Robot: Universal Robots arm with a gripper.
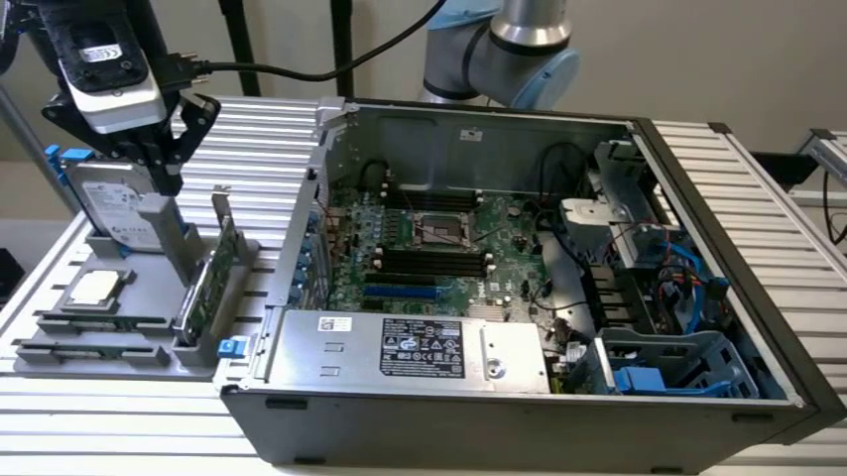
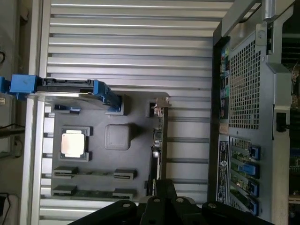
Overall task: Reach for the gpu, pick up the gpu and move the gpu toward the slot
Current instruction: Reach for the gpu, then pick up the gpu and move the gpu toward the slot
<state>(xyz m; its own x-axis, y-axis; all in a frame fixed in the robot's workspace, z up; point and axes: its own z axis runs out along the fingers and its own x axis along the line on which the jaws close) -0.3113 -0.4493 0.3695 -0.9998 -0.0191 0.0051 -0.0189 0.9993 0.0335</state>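
The gripper [image 1: 166, 183] hangs above the grey tray [image 1: 79, 349], its black fingers drawn together at the tips and holding nothing. In the wrist view the gripper [image 2: 165, 185] sits in line with the gpu [image 2: 157, 146], over the end of the card away from its silver bracket, with clear air between them.

The gpu [image 1: 212, 270] lies below the gripper, on the side toward the computer case [image 1: 530, 416]. It stands on its long edge in a groove at the tray's rim, bracket end up. Its upper edge is free and nothing leans on it.

Also beneath the gripper, on the side away from the case, the hard drive [image 1: 113, 203] with blue rails stands upright against a grey post. Its top edge is the tallest thing near the fingers. Lower in the tray lie a square silver processor [image 1: 95, 289] and two memory sticks [image 2: 93, 175], the sticks on edge in their holders.

Past the gpu, a strip of bare slatted table [image 2: 187, 131] separates the tray from the case's perforated back wall [image 2: 243, 84]. The case lies on its side with its top face open. Its raised wall edge stands between the card and the motherboard [image 1: 437, 248] within.
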